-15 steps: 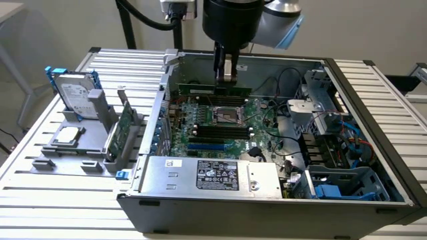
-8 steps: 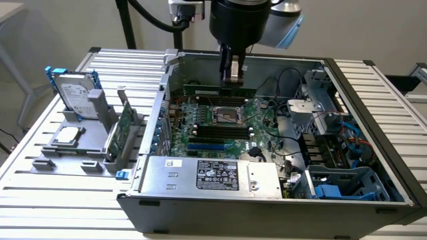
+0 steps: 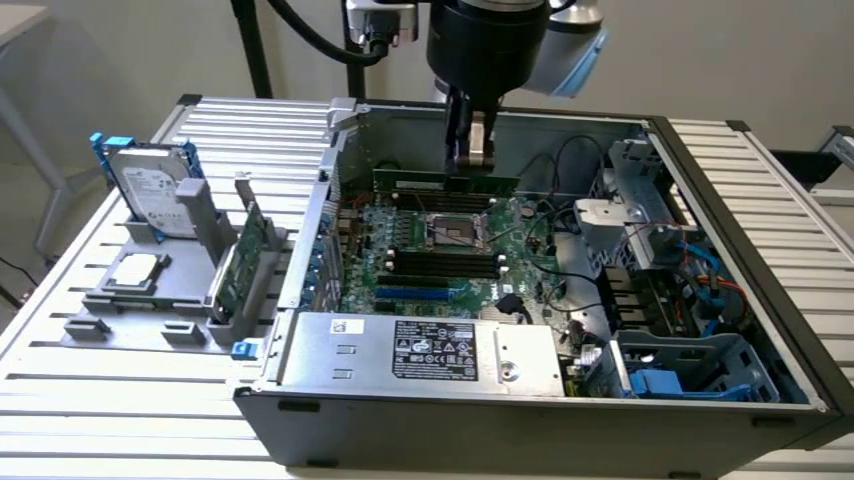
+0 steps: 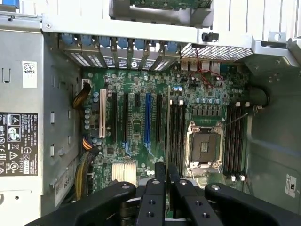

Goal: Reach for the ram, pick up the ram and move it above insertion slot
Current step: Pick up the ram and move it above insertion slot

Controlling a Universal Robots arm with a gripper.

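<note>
Green and thin, the ram (image 3: 445,183) hangs edge-on inside the open computer case (image 3: 694,200), clamped at its top edge by the claw (image 3: 470,160). The claw's fingers (image 3: 477,135) are closed on the stick, and the arm (image 3: 487,40) comes straight down from above the case. The ram sits lengthwise over the far part of the motherboard (image 3: 441,250), above the CPU socket (image 3: 454,230) and clear of the board; the black memory slots (image 3: 441,263) lie on the near side of the socket.

In the wrist view the claw (image 4: 167,188) looks down on the board, its two black fingers (image 4: 155,197) pressed close with the ram (image 4: 168,136) seen as a thin line between them, running out past long black slots (image 4: 176,132) beside the socket (image 4: 203,148). More slots (image 4: 235,141) lie on the socket's other side.

A power supply (image 3: 427,350) with a label fills the near corner of the case. On the slatted table (image 3: 80,400) at the exterior view's left, a grey holder (image 3: 174,290) carries a hard drive (image 3: 154,185) with blue rails, standing upright, and a green expansion card (image 3: 240,265), also on edge. A small silver chip (image 3: 136,270) lies flat in the holder.
</note>
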